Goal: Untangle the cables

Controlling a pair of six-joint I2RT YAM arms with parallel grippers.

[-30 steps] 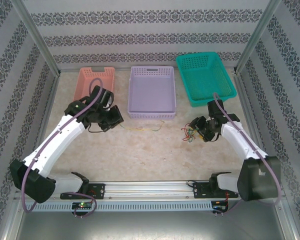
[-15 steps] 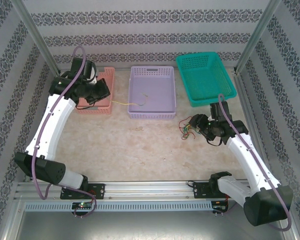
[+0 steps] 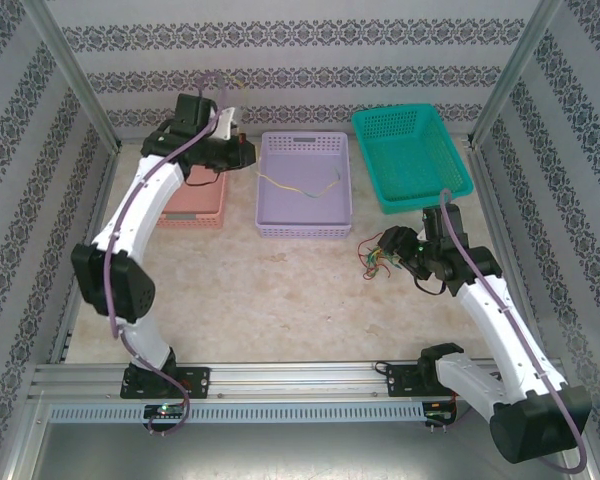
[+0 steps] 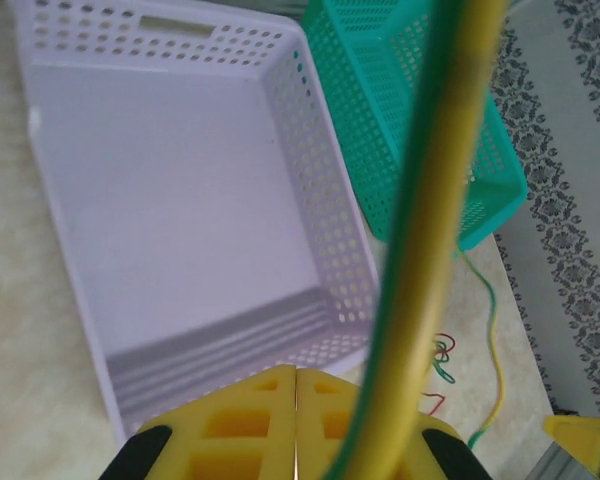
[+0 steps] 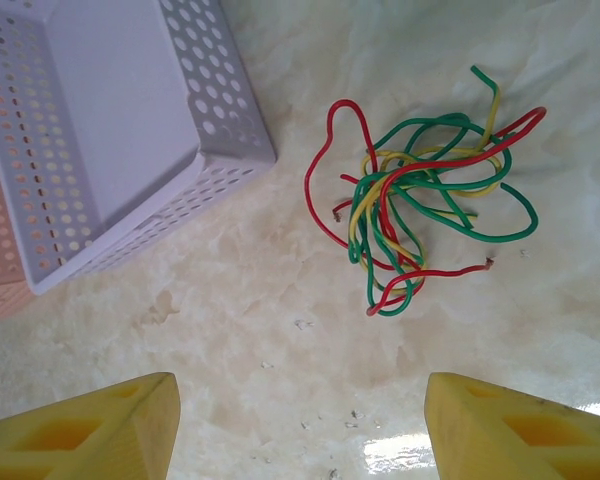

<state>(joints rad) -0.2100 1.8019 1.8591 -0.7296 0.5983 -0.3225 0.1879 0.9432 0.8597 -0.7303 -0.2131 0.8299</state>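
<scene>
- Left wrist: left pincer (image 4: pixel 296 425) clamped shut on thin yellow-green wire (image 4: pixel 430 230); lilac plastic basket (image 4: pixel 180 200) upper left.
- Right wrist: right pincer (image 5: pixel 300 420) gaping, empty; red-yellow-green wire tangle (image 5: pixel 420 210) upper right.

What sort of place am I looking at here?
Likely a robot test booth: a metal frame with patterned panels, two arms bolted to a rail, and tangled cables near a purple basket.

Three baskets (image 3: pixel 302 230), cables (image 5: pixel 384 187) (count unclear)

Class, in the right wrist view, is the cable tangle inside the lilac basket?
No, the cable tangle lies on the table beside the lilac basket.
</scene>
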